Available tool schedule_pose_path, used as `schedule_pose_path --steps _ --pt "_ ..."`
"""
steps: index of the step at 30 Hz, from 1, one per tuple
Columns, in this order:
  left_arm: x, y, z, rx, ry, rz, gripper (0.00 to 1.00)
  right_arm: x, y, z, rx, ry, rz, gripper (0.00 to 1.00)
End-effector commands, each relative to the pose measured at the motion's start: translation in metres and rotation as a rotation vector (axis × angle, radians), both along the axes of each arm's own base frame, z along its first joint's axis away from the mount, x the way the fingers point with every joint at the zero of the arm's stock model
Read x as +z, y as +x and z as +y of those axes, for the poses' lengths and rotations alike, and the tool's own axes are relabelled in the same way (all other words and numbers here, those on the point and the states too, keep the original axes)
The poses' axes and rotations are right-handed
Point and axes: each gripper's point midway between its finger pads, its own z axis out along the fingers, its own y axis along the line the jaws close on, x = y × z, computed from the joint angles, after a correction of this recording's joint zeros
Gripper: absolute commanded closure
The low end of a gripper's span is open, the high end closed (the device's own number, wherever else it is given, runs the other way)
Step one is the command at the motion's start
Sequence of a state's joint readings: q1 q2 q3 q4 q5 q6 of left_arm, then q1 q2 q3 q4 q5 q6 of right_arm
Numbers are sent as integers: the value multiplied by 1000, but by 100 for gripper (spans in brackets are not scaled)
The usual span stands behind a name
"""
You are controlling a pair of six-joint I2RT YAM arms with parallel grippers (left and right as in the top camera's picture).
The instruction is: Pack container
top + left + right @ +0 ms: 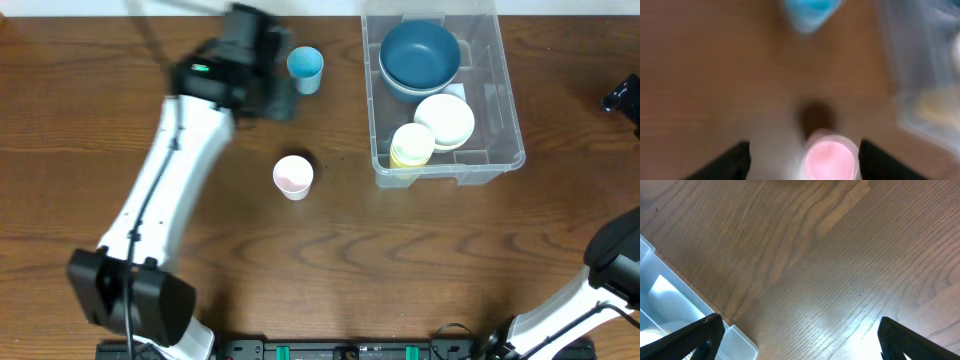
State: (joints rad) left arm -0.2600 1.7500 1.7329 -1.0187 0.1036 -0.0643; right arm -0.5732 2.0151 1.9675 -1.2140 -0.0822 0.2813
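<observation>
On the wooden bench (330, 260), toward the far right: the container (497, 95), clear plastic, upright and open-topped. Inside it, at the far end, a blue bowl (420, 55); nearer, a white bowl (445, 120), and just beside that, in the near left corner, a yellow cup (411, 145). Outside, just left of the container's far end, a blue cup (305, 68), standing; nearer and well apart from it, a pink cup (293, 176), also standing, mouth up, alone on bare wood. Stretched from the near left edge toward the far middle, the left arm (180, 160), white with a black wrist, hanging beside the blue cup and blurred in the overhead view. From the left wrist view, blurred too: left pincer (804, 150) apart, dark fingers (737, 160) at either side of the lower edge, gripping nothing; pink cup low in the middle between them in the picture, blue cup at the top, container wall at the right. At the near right corner of the bench, the right arm (612, 262), well apart from the container. From the right wrist view: right pincer (800, 332) wide apart, empty, above bare wood, with a corner of the container at the lower left.
</observation>
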Motion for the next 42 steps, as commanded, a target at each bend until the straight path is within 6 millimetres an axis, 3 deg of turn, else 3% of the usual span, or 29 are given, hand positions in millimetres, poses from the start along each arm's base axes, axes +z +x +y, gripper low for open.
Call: schedule_pose_path --steps 1,7,14,25,35,37,40,41,42 --pt "-16 -19 28 127 17 127 32 6 -1 0 -11 -1 -14 1" --pt "-38 -42 40 150 29 248 32 6 -1 0 -11 -1 -13 1" --pt "-71 -67 24 115 -33 367 32 6 -1 0 -11 -1 -14 1" --pt "-118 -70 3 56 -36 354 31 6 -1 0 -11 -1 -13 1" --pt "-158 -77 5 78 -9 448 33 6 -1 0 -11 -1 -13 1" --pt "-164 -78 5 78 -4 466 39 6 -1 0 -11 0 -13 1" --pt "-167 -78 5 79 -3 469 59 6 -1 0 -11 -1 -13 1" --pt "-167 -76 4 78 -5 463 72 6 -1 0 -11 -1 -14 1" --pt "-167 -75 4 78 -7 459 79 6 -1 0 -11 -1 -13 1"
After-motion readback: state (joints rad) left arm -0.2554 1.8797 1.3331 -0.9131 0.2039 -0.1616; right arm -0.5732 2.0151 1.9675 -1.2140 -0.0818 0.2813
